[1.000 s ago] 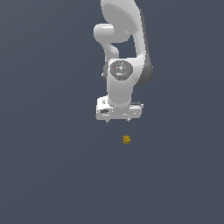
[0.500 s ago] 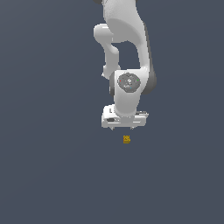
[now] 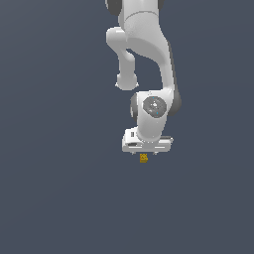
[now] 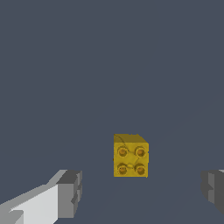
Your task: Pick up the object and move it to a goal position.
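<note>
1 second ago the gripper (image 3: 147, 150) hung clearly above the block with open floor between them; half a second ago the gap was smaller, and now in the exterior view the hand sits just over the block (image 3: 144, 158), nearly touching its top. So the arm has come down in a straight approach, while the block has kept its place on the dark floor (image 3: 59, 198). I judge that the reaching step is almost finished and the grasp itself is not yet made.

In the wrist view the fingers (image 4: 70, 192) are spread wide, 1 at each side of the picture, and nothing is held between them. The block (image 4: 131, 155) lies on the floor between the 2 fingertips, closer to the centre line than to either finger and touching none of them. Its top shows 4 round studs in this view, though the block is very small in the exterior view. The hand probably must sink a little more before the fingers close. No goal marker is visible in either picture.
</note>
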